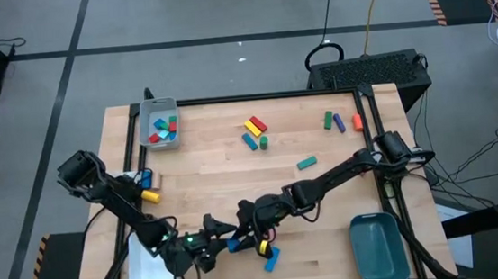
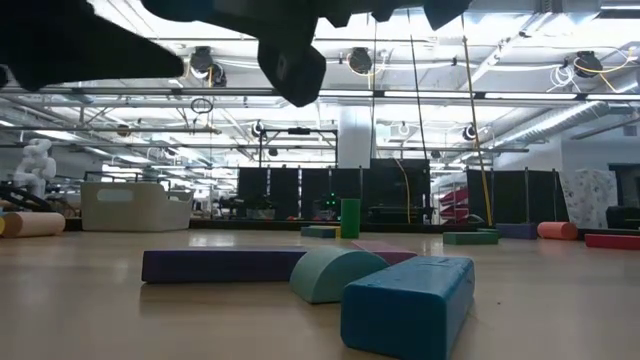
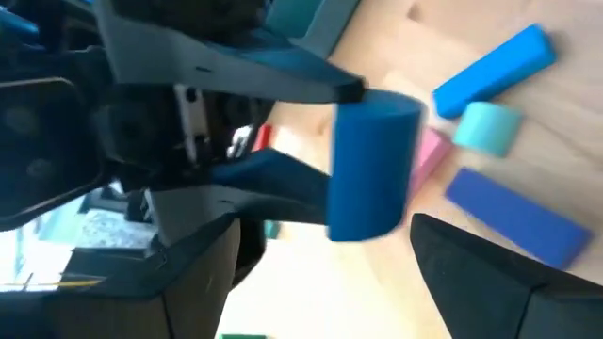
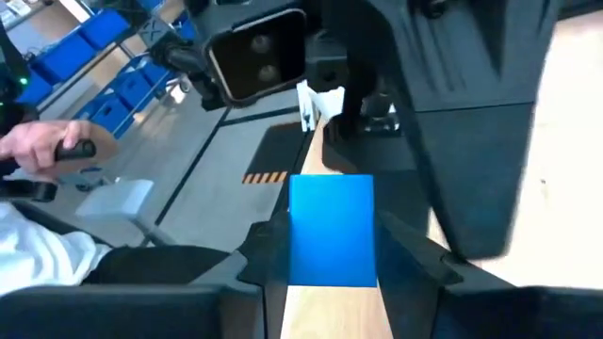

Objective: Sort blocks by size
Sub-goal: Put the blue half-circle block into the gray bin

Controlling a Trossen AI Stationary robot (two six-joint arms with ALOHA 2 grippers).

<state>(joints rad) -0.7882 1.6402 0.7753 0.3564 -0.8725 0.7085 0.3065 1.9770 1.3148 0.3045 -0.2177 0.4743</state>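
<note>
Right wrist view: right gripper (image 4: 330, 247) clamps a blue block (image 4: 331, 229); left gripper (image 3: 320, 235) gapes wide at twelve o'clock.

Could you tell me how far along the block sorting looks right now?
Early stage. A few small blocks already sit in the grey tray. In hand: the right gripper holds a blue block between its fingers, facing the open left gripper. Left: the loose blocks mid-table; the teal tray looks empty.
</note>
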